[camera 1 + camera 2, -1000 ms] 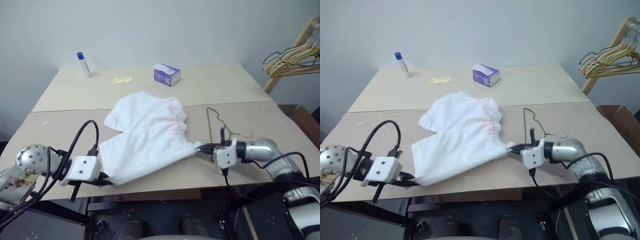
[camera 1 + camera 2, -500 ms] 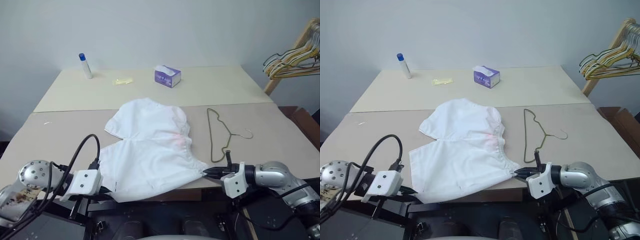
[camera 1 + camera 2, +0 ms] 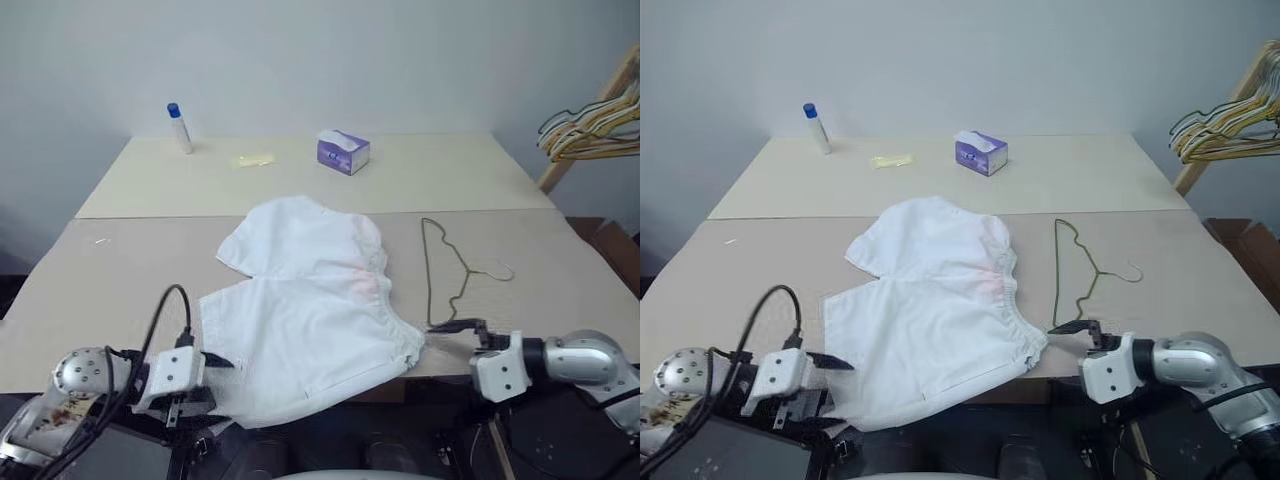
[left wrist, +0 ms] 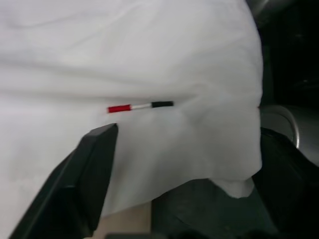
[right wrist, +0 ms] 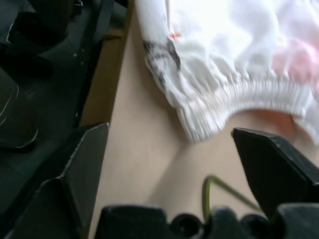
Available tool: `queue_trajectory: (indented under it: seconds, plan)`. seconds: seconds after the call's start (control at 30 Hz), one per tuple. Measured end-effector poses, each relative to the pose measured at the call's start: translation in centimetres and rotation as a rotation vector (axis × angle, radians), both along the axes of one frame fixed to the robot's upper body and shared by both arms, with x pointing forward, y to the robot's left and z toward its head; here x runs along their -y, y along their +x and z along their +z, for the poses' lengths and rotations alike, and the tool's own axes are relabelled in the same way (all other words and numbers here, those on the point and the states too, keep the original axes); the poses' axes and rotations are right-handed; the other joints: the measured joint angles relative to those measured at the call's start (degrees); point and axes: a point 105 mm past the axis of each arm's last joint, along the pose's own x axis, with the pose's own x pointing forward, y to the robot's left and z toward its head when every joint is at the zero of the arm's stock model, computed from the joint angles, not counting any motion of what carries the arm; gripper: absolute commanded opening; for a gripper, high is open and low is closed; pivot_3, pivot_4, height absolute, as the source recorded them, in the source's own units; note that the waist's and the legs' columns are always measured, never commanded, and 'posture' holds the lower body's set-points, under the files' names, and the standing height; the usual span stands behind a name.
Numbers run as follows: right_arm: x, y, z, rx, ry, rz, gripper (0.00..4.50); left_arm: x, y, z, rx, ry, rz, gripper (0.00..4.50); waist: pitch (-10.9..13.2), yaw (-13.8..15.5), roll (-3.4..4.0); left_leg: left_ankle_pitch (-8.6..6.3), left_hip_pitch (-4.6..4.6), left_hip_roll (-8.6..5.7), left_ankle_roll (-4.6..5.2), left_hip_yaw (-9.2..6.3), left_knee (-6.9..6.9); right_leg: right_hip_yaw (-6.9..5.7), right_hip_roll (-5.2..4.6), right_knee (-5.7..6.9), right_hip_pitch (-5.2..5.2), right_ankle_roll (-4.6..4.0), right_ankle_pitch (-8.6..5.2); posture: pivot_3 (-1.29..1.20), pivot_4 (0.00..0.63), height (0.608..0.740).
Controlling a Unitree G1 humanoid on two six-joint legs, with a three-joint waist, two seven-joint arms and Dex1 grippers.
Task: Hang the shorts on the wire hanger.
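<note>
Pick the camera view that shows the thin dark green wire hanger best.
Right eye view: the thin dark green wire hanger lies whole on the table, hook included. Left eye view matches. Right wrist view catches one wire bend; left wrist view shows cloth.

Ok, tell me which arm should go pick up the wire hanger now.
Right. The right gripper hangs open just off the table's near edge, close to the wire hanger. The left gripper, also open, sits at the near left corner of the shorts.
</note>
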Motion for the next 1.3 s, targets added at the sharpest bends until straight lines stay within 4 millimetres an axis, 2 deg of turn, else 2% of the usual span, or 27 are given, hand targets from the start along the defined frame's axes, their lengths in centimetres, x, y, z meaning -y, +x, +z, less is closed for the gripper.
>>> queue_trajectory:
  seconds: [0.07,0.13,0.17,0.2,0.27,0.3,0.37,0.43,0.53,0.73,0.83,0.93,1.0,1.07,1.2,1.3]
  plan:
    - [1.2,0.3,0.5,-0.043,0.019,-0.103,4.5,0.5,1.2,0.9,0.051,-0.081,0.038,4.49,0.0,0.3,0.01,0.0,-0.02,-0.01,0.0,0.0,0.01,0.0,-0.04,0.01,0.0,0.01,0.0,0.1,0.046,0.74]
    - [2.2,0.9,1.5,-0.068,0.067,-0.217,4.5,0.9,1.6,1.5,0.056,-0.158,0.054,4.49,0.0,0.3,-0.02,-0.01,-0.03,-0.01,0.01,0.0,0.0,0.0,-0.02,0.01,0.0,0.03,0.01,0.09,0.043,0.74]
    - [2.7,1.3,2.2,-0.085,0.107,-0.286,4.5,0.2,1.5,2.8,0.026,-0.2,0.058,4.49,0.2,0.0,-0.27,-0.01,-0.07,0.07,0.0,-0.01,0.0,-0.01,0.04,0.14,-0.12,0.04,0.01,0.09,0.041,0.74]
    - [3.3,1.5,2.6,-0.096,0.133,-0.337,4.5,-1.3,1.7,4.5,0.027,-0.205,0.074,4.49,0.3,-0.3,-0.49,-0.03,-0.12,0.29,-0.04,-0.04,0.01,-0.11,0.22,0.13,-0.17,-0.03,0.0,0.08,0.036,0.74]
    - [4.5,2.1,3.2,-0.12,0.169,-0.452,4.5,-4.3,2.2,9.3,0.083,-0.201,0.11,4.49,0.2,-0.8,-0.6,-0.15,-0.05,0.6,-0.24,-0.06,0.04,-0.36,0.4,0.09,-0.1,-0.33,-0.19,0.07,0.03,0.74]
    - [5.1,2.5,3.3,-0.128,0.178,-0.517,4.5,-4.8,2.5,11.9,0.136,-0.211,0.103,4.49,0.2,-1.0,-0.5,-0.16,-0.03,0.58,-0.25,-0.05,0.03,-0.38,0.36,0.04,-0.07,-0.08,-0.36,0.07,0.027,0.74]
    - [6.0,3.1,2.9,-0.161,0.194,-0.628,4.5,-4.7,2.4,14.2,0.157,-0.234,0.076,4.49,0.1,-1.2,-0.1,-0.17,-0.04,0.46,-0.25,0.02,0.02,-0.31,0.23,0.02,-0.05,0.03,-0.42,0.07,0.023,0.74]
    - [6.5,3.7,2.2,-0.213,0.231,-0.754,4.5,-4.4,2.4,14.7,0.132,-0.254,0.073,4.49,0.0,-1.4,0.25,-0.17,-0.04,0.25,-0.25,0.04,0.0,-0.21,0.21,0.1,-0.08,0.13,-0.38,0.07,0.02,0.74]
    - [6.5,5.2,1.9,-0.292,0.311,-0.926,4.5,-3.7,3.0,15.0,0.111,-0.274,0.077,4.49,0.1,-1.7,0.19,-0.16,-0.03,0.17,-0.26,-0.05,0.01,-0.22,0.34,0.23,-0.09,0.1,-0.3,0.07,0.015,0.74]
    - [3.8,7.8,2.7,-0.432,0.454,-1.085,4.5,0.4,4.4,16.1,0.114,-0.365,0.014,4.49,0.1,-1.7,0.18,-0.16,-0.18,0.04,-0.25,-0.15,0.0,-0.22,0.3,0.19,-0.15,0.12,-0.09,0.07,0.011,0.74]
    - [2.6,8.3,2.1,-0.482,0.423,-1.126,4.5,1.6,4.7,15.9,0.089,-0.386,0.0,4.49,0.0,-1.7,0.16,-0.17,-0.33,-0.01,-0.24,-0.15,0.0,-0.27,0.28,0.12,-0.22,0.14,-0.09,0.05,0.009,0.74]
    - [2.1,8.6,0.4,-0.512,0.356,-1.189,4.5,2.4,5.0,15.8,0.075,-0.411,-0.003,4.49,0.0,-1.8,0.14,-0.17,-0.47,-0.06,-0.23,-0.15,0.02,-0.3,0.24,0.08,-0.27,0.16,-0.08,0.05,0.012,0.74]
    - [2.0,8.7,-0.8,-0.522,0.302,-1.225,4.13,2.9,5.1,15.8,0.069,-0.423,-0.007,4.5,0.0,-1.8,0.14,-0.17,-0.55,-0.11,-0.23,-0.15,0.04,-0.31,0.19,0.08,-0.32,0.18,-0.07,0.05,0.015,0.74]
    - [1.7,8.9,-0.8,-0.514,0.28,-1.22,3.64,3.0,5.1,15.8,0.066,-0.429,-0.003,4.5,0.0,-1.8,0.1,-0.17,-0.54,-0.1,-0.23,-0.18,0.04,-0.32,0.2,0.07,-0.3,0.18,-0.07,0.05,0.02,0.74]
    - [1.7,8.9,-1.1,-0.481,0.231,-1.221,2.29,3.4,5.0,15.8,0.065,-0.43,-0.014,4.5,-0.1,-1.7,-0.05,-0.17,-0.43,-0.1,-0.23,-0.22,0.06,-0.37,0.19,0.05,-0.16,0.19,-0.07,0.05,0.02,0.74]
    - [2.4,9.1,-1.2,-0.449,0.216,-1.248,1.26,3.5,5.0,15.9,0.068,-0.439,-0.015,4.5,-0.1,-1.6,-0.07,-0.16,-0.43,-0.14,-0.23,-0.21,0.15,-0.37,0.19,0.05,-0.09,0.21,-0.06,0.05,0.016,0.74]
